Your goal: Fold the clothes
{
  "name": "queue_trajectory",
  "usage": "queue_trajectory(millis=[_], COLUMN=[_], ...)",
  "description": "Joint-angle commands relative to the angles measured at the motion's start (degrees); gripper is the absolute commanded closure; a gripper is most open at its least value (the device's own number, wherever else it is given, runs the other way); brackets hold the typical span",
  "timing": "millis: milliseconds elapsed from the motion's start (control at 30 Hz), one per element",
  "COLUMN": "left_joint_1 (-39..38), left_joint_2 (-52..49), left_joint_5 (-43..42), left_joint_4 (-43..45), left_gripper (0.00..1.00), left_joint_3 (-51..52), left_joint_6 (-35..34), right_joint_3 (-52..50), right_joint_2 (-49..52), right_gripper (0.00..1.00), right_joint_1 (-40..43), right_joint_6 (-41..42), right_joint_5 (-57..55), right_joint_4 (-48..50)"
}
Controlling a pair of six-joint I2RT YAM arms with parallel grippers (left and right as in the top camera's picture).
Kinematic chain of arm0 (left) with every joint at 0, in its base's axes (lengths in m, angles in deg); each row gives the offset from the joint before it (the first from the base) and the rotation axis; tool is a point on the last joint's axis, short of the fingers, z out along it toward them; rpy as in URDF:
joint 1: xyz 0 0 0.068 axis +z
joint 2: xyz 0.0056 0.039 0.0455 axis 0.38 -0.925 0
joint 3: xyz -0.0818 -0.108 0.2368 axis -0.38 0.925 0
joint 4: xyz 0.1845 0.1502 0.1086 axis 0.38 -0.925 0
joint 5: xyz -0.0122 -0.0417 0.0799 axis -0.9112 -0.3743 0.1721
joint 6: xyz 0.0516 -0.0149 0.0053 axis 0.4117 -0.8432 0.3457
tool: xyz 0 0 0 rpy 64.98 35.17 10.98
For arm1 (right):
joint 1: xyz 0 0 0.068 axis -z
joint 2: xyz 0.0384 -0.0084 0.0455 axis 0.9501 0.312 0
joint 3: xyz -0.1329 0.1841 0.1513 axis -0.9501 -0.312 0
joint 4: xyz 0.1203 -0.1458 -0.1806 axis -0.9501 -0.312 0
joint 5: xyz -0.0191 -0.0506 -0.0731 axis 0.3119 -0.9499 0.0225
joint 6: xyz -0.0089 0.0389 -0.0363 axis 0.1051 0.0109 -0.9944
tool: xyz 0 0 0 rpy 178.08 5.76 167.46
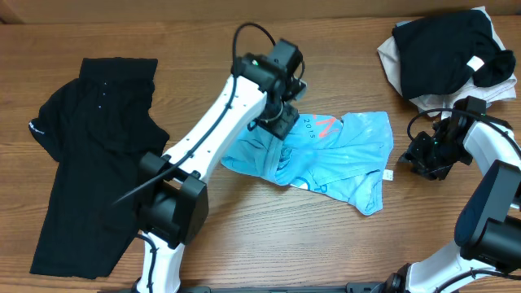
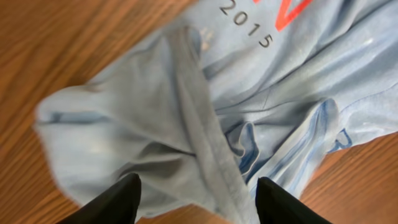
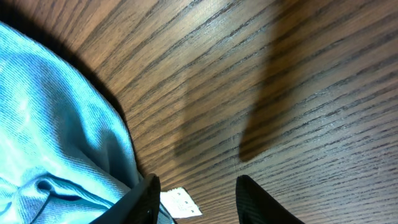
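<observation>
The clothes, a light blue T-shirt [image 1: 330, 159] with "2015" lettering and a red mark, lie crumpled at the table's middle. My left gripper [image 1: 275, 130] hovers over the shirt's left part. In the left wrist view it [image 2: 196, 200] is open, with a raised ridge of fabric [image 2: 199, 118] running between its fingers [image 2: 124, 200], not pinched. My right gripper [image 1: 419, 160] sits just right of the shirt's edge. In the right wrist view it [image 3: 198, 200] is open, low over the wood, with the small white tag [image 3: 180, 204] lying between its fingers beside the blue cloth [image 3: 56, 118].
A black garment [image 1: 89, 179] lies spread flat on the left. A heap of black and white clothes [image 1: 448, 53] sits at the back right corner. Bare wooden table [image 1: 269, 236] shows in front of the shirt.
</observation>
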Motion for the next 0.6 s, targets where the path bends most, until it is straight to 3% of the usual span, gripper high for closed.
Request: queue_trajectory(millis=[0, 133, 267, 467, 567], left_joint_1=[2.9, 3.7, 2.9, -0.6, -1.8], left_joint_2=[-0.1, -0.4, -0.4, -0.4, -0.6], left_joint_5=[-1.0, -3.8, -8.3, -10.0, -6.1], left_joint_4=[-3.2, -4.6, -1.7, 7.0, 8.9], left_gripper=[0.46, 0.51, 0.44, 0.32, 0.28], left_joint_3=[-2.0, 0.6, 4.0, 7.5, 8.0], left_joint_6=[-0.7, 4.7, 9.7, 9.6, 7.3], right_joint_3=[1.6, 1.6, 1.6, 1.6, 1.6], right_joint_2=[-1.7, -1.7, -1.7, -1.7, -1.7], right_gripper=[0.56, 0.54, 0.53, 0.53, 0.53], right_joint_1=[0.1, 0.1, 0.1, 0.1, 0.1], right_joint_6=[-0.3, -0.3, -0.3, -0.3, -0.3], right_joint_5=[-0.4, -0.4, -0.4, -0.4, -0.4], right_joint_4=[0.1, 0.3, 0.3, 0.3, 0.1])
